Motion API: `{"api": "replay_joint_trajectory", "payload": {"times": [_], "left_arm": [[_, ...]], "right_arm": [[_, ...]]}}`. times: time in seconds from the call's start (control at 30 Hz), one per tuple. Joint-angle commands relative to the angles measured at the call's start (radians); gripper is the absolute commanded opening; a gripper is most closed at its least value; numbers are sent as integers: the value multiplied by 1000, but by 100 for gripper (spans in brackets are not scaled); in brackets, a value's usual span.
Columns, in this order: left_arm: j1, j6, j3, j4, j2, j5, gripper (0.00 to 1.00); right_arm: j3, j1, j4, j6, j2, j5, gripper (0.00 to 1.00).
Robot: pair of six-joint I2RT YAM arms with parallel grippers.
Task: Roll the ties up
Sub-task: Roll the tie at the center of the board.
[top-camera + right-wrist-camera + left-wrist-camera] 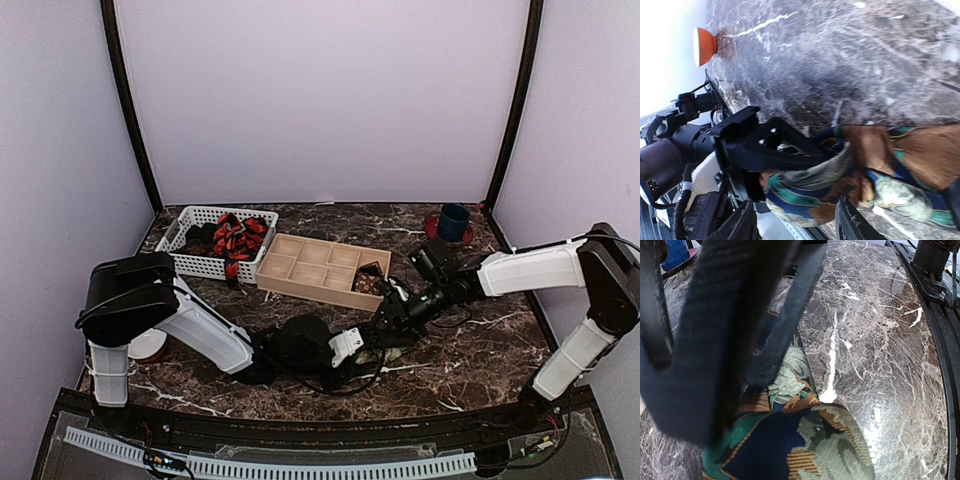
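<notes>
Down at the near middle of the tabletop (480, 360), both arms meet over the patterned tie (805, 440)! Look at the left hand (730, 400): clenched on the rolled-up end, green and brown folds bunched between its fingers. Meanwhile the right hand (795, 222) stands released, fingers spread wide beside the fabric lying on the marble.
</notes>
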Motion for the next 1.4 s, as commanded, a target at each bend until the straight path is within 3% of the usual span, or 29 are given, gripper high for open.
{"api": "replay_joint_trajectory", "payload": {"times": [0.0, 0.27, 0.57, 0.63, 0.77, 0.87, 1.1, 1.37], "left_arm": [[0, -38, -29, -137, -17, 7, 34], [0, -75, -33, -138, -18, 39, 34], [14, -63, -10, -144, -21, 74, 37], [23, -65, -4, -148, -23, 70, 41], [28, -66, -6, -133, -52, 56, 60], [28, -77, -12, -111, -65, 53, 67], [15, -143, 1, -52, -51, -6, 75], [11, -214, 61, -48, -9, -26, 77]], "right_arm": [[0, 38, 55, 21, 14, -46, 53], [42, 50, 27, -47, 104, -36, 40], [99, 47, -108, -195, 166, 42, 1], [94, 43, -112, -204, 166, 49, 0], [62, 27, -101, -212, 161, 74, 0], [32, 4, -84, -212, 160, 93, 0], [2, -38, -62, -218, 173, 134, 0], [-26, -43, -48, -203, 178, 170, 0]]}}
